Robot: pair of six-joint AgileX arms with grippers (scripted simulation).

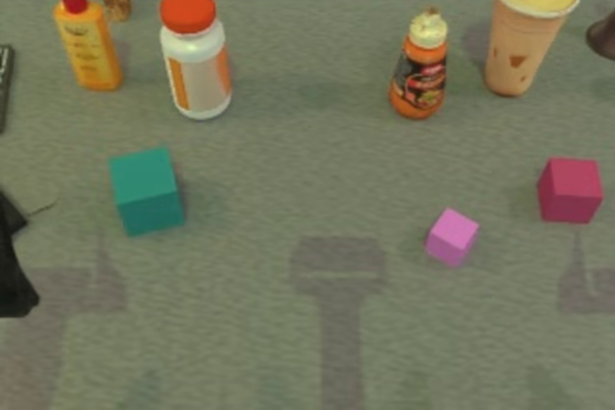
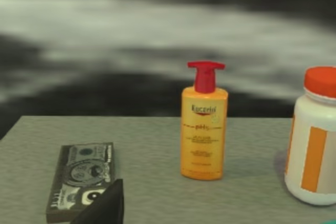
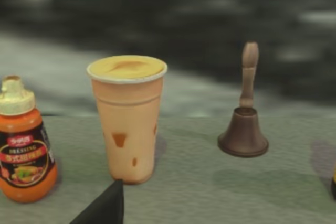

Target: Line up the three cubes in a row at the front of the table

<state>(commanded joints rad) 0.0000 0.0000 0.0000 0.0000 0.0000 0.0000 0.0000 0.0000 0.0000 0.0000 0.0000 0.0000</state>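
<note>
A dark finger tip (image 2: pixel 102 205) of the left gripper filled the near edge of the left wrist view, and a like tip (image 3: pixel 105 205) of the right gripper did the same in the right wrist view; neither view showed how far the fingers stood apart, so I cannot tell their state, and nothing was seen held.

On the table (image 1: pixel 317 141), taking the small light pink cube (image 1: pixel 452 235) as landmark: it sat turned, one corner toward the front edge. The dark magenta cube (image 1: pixel 571 190) lay near it to the right and slightly farther back, almost square to the table edges. The teal cube (image 1: pixel 145 189) lay well apart to the left, slightly twisted. As cubes, none had a long axis. All three were apart from one another.

Only the top view showed the cubes. The left wrist view alone showed a banknote stack (image 2: pixel 81 179) beside the yellow pump bottle (image 2: pixel 203 124) and the white orange-capped jar (image 2: pixel 314 140). The right wrist view alone showed a whole brown bell (image 3: pixel 244 124) beside the cup (image 3: pixel 127 116) and the orange sauce bottle (image 3: pixel 22 145).

The left arm (image 1: pixel 14 266) showed as a dark shape at the table's left edge.
</note>
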